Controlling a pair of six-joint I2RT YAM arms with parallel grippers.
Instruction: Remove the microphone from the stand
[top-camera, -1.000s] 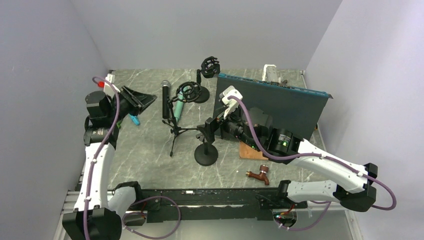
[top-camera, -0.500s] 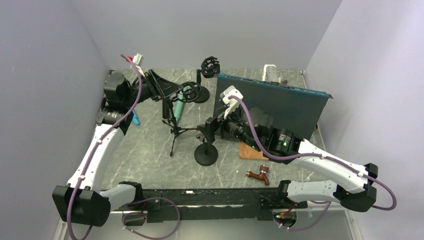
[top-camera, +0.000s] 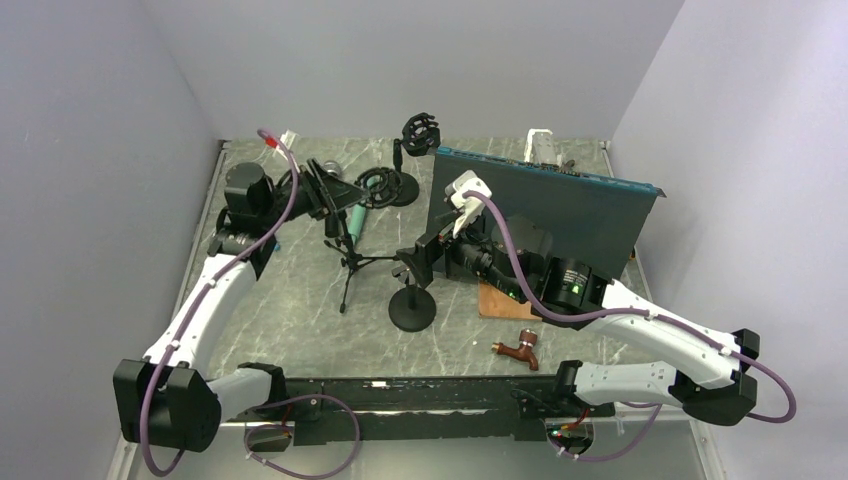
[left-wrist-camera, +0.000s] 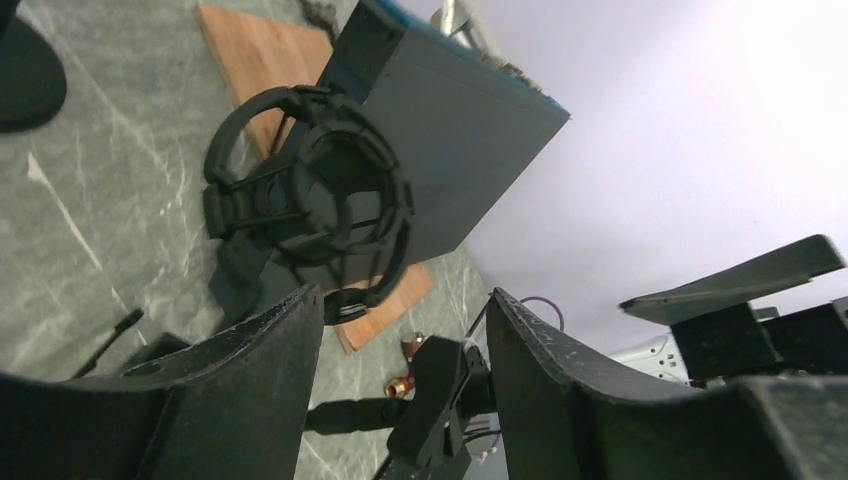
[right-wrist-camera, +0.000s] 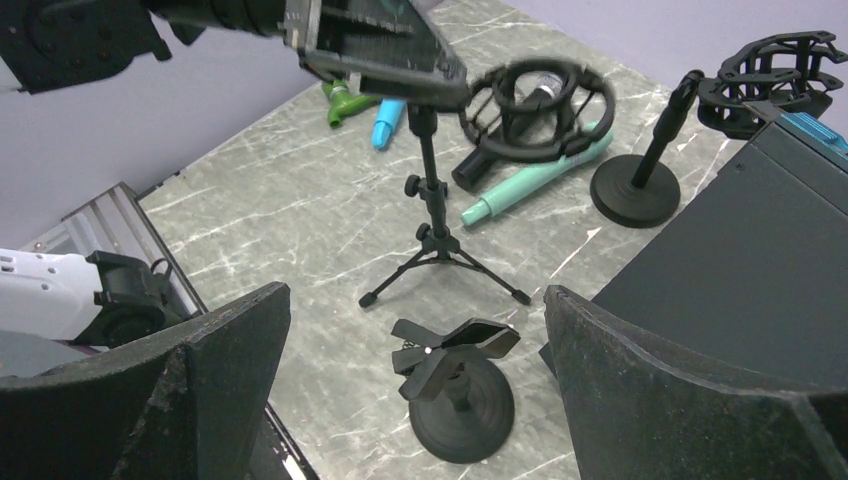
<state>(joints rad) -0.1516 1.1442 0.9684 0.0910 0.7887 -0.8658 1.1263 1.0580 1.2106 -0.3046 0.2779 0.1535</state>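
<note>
The black microphone (top-camera: 332, 226) lies behind the small tripod stand (top-camera: 350, 268) at the left middle of the table. Its head and lower body show in the top view; its middle is hidden under my left gripper (top-camera: 338, 190). That gripper is open at the stand's top. In the left wrist view (left-wrist-camera: 400, 300) nothing lies between the jaws. In the right wrist view the left fingers (right-wrist-camera: 375, 40) cover the tripod's (right-wrist-camera: 432, 215) top. My right gripper (top-camera: 425, 255) is wide open and empty, above a round-base clip stand (right-wrist-camera: 455, 350).
The round-base clip stand (top-camera: 412, 305) is right of the tripod. A shock-mount ring (top-camera: 378, 183) sits on the tripod, a teal tube lies behind it, and a second shock mount (top-camera: 420, 132) stands further back. A dark box (top-camera: 540, 210), wood board (top-camera: 497, 300) and brass tap (top-camera: 518, 350) are on the right.
My left arm has swung in from the far left edge, and its open gripper is now at the tripod's top. The right arm has barely moved.
</note>
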